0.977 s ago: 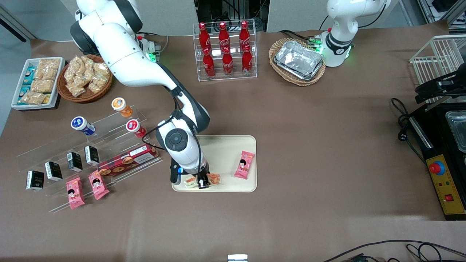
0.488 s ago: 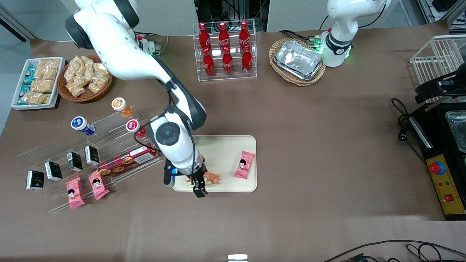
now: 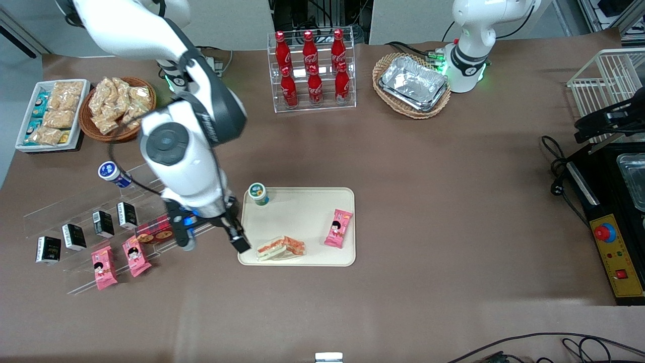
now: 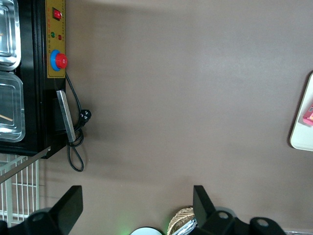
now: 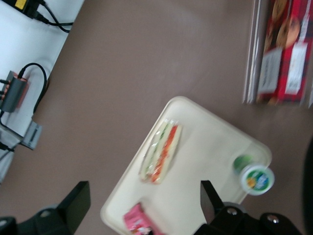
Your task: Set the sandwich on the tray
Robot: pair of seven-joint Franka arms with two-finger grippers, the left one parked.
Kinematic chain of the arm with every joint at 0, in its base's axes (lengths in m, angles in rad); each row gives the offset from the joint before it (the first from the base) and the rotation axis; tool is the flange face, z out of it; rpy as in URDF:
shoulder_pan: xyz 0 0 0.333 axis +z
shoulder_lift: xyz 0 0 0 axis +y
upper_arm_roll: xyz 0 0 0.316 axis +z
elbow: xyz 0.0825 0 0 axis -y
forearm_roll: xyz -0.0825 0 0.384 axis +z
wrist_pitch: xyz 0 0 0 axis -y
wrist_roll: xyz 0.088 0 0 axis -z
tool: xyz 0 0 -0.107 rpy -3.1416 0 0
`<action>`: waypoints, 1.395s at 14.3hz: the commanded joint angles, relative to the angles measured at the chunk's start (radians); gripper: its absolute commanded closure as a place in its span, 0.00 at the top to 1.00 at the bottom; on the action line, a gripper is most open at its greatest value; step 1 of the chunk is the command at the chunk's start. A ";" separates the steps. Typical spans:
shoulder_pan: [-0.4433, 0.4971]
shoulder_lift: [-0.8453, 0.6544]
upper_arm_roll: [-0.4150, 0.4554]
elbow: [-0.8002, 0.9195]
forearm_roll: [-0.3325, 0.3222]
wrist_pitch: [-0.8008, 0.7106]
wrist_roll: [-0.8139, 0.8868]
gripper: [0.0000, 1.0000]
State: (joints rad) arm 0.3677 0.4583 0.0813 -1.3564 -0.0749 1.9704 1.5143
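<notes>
1. Black gripper (image 3: 241, 244) fingers (image 5: 74, 201) stand wide apart w/ nothing between them; the wrist view looks down through the gap onto bare table and tray. Gripper hangs above the table, just off the tray's edge at the working arm's end.

2. Nearest thing to the jaws: the sandwich (image 3: 280, 248), clear-wrapped wedge w/ orange-red and green filling showing. It lies flat on the tray (image 3: 302, 212), in the corner nearest the jaws and the front camera, fully inside the rim as far as I can see. No contact betw. gripper and sandwich.

3. Farther out on the same tray: a green-lidded cup (image 3: 258, 193) at the corner farther from the camera, and a pink snack packet (image 3: 338, 228) toward the parked arm's end. Both well apart from the sandwich.

4. On the side of the jaws away from the tray: a clear acrylic rack (image 3: 126, 222) w/ a red biscuit box (image 5: 285, 51), small black cartons, more pink packets. The arm's bulk hides part of it, so exact layout there is prob. not worth guessing.

5. Step in hand, my read: placement looks done; this is the release/retreat phase.

6. Next move calls for: lift clear, avoid clipping the rack close beside the jaws, no need to re-grasp.
</notes>
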 commanded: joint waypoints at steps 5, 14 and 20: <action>-0.202 -0.304 0.012 -0.266 0.032 -0.076 -0.673 1.00; -0.306 -0.487 -0.192 -0.337 0.033 -0.170 -1.410 1.00; -0.320 -0.478 -0.235 -0.228 0.056 -0.281 -1.494 1.00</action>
State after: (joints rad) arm 0.0501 -0.0230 -0.1527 -1.6409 -0.0460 1.7650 0.0422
